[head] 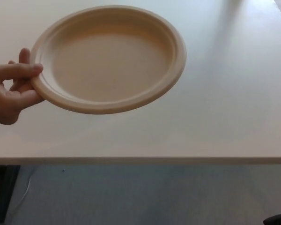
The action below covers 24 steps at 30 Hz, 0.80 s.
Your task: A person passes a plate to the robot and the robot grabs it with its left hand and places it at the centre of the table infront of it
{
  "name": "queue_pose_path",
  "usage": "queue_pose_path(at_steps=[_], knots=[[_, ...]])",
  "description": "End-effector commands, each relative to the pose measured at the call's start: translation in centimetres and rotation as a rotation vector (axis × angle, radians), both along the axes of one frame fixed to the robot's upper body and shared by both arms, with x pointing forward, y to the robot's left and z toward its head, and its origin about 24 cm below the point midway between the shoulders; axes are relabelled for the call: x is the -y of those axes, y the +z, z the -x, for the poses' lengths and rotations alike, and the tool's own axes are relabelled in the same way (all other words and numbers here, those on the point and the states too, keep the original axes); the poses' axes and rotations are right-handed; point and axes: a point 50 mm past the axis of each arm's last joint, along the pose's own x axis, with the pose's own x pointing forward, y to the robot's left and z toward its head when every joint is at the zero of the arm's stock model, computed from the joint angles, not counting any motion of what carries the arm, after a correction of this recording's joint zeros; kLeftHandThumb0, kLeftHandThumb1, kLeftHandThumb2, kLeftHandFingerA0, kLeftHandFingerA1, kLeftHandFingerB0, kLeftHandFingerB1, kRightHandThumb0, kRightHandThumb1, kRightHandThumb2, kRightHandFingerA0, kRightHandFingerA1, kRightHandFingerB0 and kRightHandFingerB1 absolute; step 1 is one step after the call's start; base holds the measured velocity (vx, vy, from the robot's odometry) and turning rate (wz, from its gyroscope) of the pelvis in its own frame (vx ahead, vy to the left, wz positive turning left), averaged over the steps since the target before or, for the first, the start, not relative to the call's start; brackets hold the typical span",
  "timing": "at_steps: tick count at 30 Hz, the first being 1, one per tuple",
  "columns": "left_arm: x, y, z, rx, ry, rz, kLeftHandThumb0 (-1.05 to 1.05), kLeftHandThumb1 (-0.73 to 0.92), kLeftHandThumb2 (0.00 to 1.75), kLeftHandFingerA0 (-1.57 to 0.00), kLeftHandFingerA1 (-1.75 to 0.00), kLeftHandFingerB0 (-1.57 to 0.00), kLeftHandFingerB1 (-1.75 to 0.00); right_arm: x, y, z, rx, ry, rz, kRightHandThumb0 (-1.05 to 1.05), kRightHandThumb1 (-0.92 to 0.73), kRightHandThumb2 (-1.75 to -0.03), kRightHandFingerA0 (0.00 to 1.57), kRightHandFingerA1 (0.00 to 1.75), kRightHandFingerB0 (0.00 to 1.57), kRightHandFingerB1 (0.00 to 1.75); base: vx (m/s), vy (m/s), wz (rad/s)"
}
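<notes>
Plate (110,58), a round beige one with a raised rim, hangs tilted above the pale table (225,117), pinched at its left rim by a person's hand (11,91) that reaches in from the picture's left edge, thumb on top of the rim and fingers curled beneath; its shallow well is turned up toward the camera. Only a dark sliver of the robot (278,219) shows at the bottom right corner, too little to tell which part it is; neither robot hand can be seen, so whether they are open or closed cannot be told.

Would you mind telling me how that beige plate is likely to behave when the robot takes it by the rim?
The plate is probably light: a person's hand holds it up by one edge with fingertips only. It looks like moulded fibre, so likely fairly stiff but crushable under a hard squeeze. Its matte surface suggests little slipping, and its raised rim offers a hold.
</notes>
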Motion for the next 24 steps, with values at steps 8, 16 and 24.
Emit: queue_pose_path(at_steps=[8, 16, 24], knots=[[1.7, 1.3, 0.9, 0.198, -0.132, 0.092, -0.51, 0.56, 0.57, -0.42, -0.37, -0.26, -0.29, 0.8, 0.0, 0.8, -0.007, 0.044, 0.017, -0.66, -0.78, -0.63, 0.75, 0.72, 0.49, 0.57, 0.0, 0.0, 0.0], [8.0, 7.8, 2.0, 0.609, -0.462, 0.185, -0.63, 0.47, 0.76, -0.33, -0.45, -0.2, -0.39, 0.5, -0.1, 0.6, -0.014, 0.045, 0.01, -0.67, -0.77, -0.63, 0.74, 0.73, 0.49, 0.56, 0.0, 0.0, 0.0], [14.1, 18.1, 4.0, 1.05, -0.781, 0.191, -0.62, 0.54, 0.57, -0.6, -0.41, -0.36, -0.32, 0.5, 0.4, -0.2, 0.006, 0.053, 0.014, -0.65, -0.78, -0.63, 0.76, 0.73, 0.51, 0.57, 0.0, 0.0, 0.0]])
